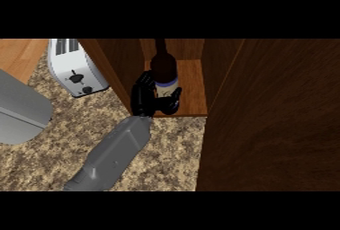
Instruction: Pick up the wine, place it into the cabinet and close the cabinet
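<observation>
A grey forearm [113,155] comes in from the lower edge of the head view and slants up and to the right across the speckled stone counter [60,157]. Which arm it is cannot be told from this view alone, though it enters left of centre and is taken here as the left. At its end the black left hand [147,96] reaches just past the front lip of the cabinet's wooden shelf [192,85], its fingers and thumb curled round the lower body of the wine [163,67] — a dark bottle with a pale label and a bluish band, held upright at the shelf's front edge. The bottle's neck rises toward the shadowed back of the compartment. To the right, the open cabinet door [272,121] — a broad dark wood panel — fills much of the view. Farther left on the counter stands a white toaster [76,67], and a grey curved object [20,110] sits at the left edge.
</observation>
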### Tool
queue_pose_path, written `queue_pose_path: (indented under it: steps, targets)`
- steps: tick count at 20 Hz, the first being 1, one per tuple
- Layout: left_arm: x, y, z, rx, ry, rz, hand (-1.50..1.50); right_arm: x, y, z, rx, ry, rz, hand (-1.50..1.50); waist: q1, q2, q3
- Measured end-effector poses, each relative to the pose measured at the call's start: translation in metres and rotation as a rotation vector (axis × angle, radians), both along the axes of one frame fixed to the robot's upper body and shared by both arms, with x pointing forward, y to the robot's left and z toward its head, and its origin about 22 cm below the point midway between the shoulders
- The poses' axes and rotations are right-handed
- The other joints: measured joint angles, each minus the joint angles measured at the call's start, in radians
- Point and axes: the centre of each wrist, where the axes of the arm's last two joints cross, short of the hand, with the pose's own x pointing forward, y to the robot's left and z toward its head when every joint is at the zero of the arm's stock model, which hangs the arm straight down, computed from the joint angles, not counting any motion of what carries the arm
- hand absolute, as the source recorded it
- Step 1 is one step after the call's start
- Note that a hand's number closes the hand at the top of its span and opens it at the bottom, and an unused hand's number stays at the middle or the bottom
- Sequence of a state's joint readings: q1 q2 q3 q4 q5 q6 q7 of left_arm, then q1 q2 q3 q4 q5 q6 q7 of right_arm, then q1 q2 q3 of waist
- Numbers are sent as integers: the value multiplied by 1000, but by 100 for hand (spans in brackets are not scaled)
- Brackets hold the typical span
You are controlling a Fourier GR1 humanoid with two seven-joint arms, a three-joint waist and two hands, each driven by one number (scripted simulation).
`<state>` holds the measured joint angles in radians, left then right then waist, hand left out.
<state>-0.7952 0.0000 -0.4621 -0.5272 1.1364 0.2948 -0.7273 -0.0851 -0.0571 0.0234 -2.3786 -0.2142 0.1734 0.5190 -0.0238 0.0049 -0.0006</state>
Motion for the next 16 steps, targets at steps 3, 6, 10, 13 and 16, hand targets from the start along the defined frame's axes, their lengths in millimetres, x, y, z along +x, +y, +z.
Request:
queue_pose_path:
  steps: [3,6,10,13,16]
  targets:
    - [13,1,8,9,1,3,150,3,3,-2,5,3,3,-150,-4,2,0]
    - [19,-1,15,14,16,8,150,8,-1,-1,11,-3,6,-150,-6,3,0]
    - [32,-2,28,33,26,-2,150,5,1,-5,10,-4,4,-150,-14,5,0]
    - [37,-4,35,54,42,-9,150,10,3,-6,10,-10,13,-150,-20,6,0]
    - [44,-2,40,75,60,-5,150,8,4,-7,11,-13,24,-150,-29,10,0]
